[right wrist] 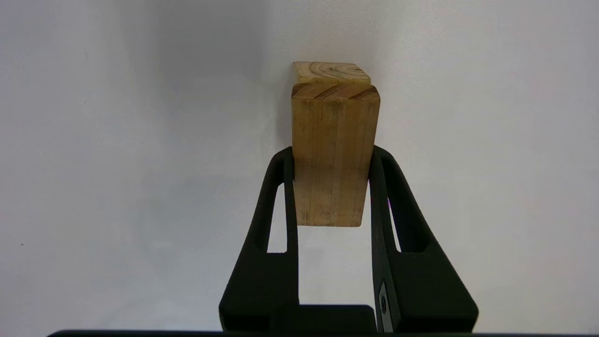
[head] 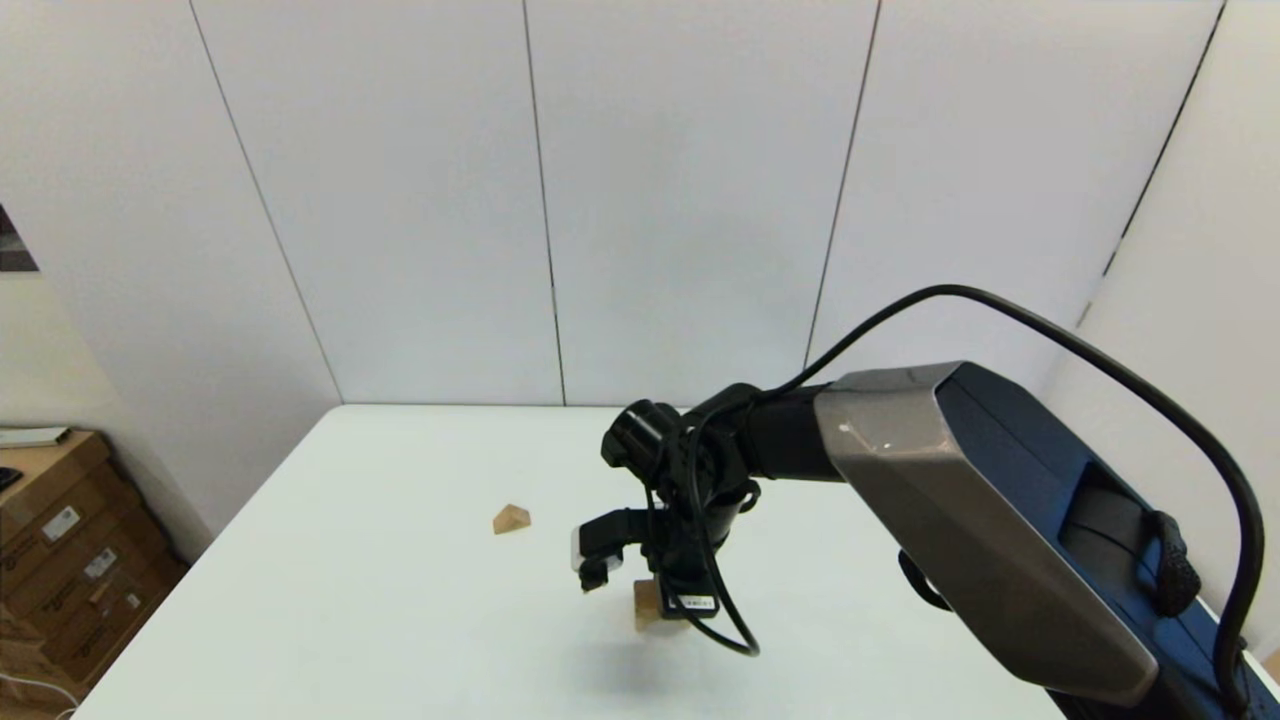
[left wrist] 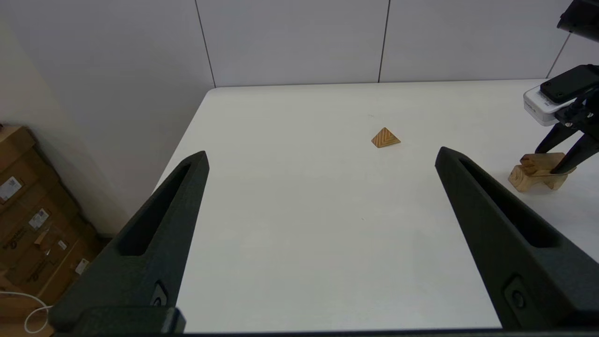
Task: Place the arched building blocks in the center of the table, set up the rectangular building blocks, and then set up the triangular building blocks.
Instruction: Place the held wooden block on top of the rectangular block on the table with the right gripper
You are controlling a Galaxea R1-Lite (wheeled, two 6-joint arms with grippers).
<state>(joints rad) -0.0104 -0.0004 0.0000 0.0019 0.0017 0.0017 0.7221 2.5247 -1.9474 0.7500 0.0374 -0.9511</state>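
Observation:
My right gripper (right wrist: 331, 154) points down over the middle of the table (head: 350, 600), shut on the rectangular building block (right wrist: 334, 140), a tan slab. The slab lies on top of the arched building block (left wrist: 520, 179), whose pale end (right wrist: 332, 72) sticks out beyond it. In the left wrist view the slab (left wrist: 536, 162) sits slightly tilted between the right gripper's fingers (left wrist: 574, 157). The triangular building block (head: 511, 519) lies alone on the table, left of and beyond the right gripper (head: 665, 608). My left gripper (left wrist: 322, 154) hangs open and empty, back from the triangular block (left wrist: 385, 138).
Cardboard boxes (head: 60, 560) are stacked on the floor past the table's left edge. White wall panels (head: 650, 200) stand behind the far edge. The right arm's cable (head: 1150, 400) loops above the table's right side.

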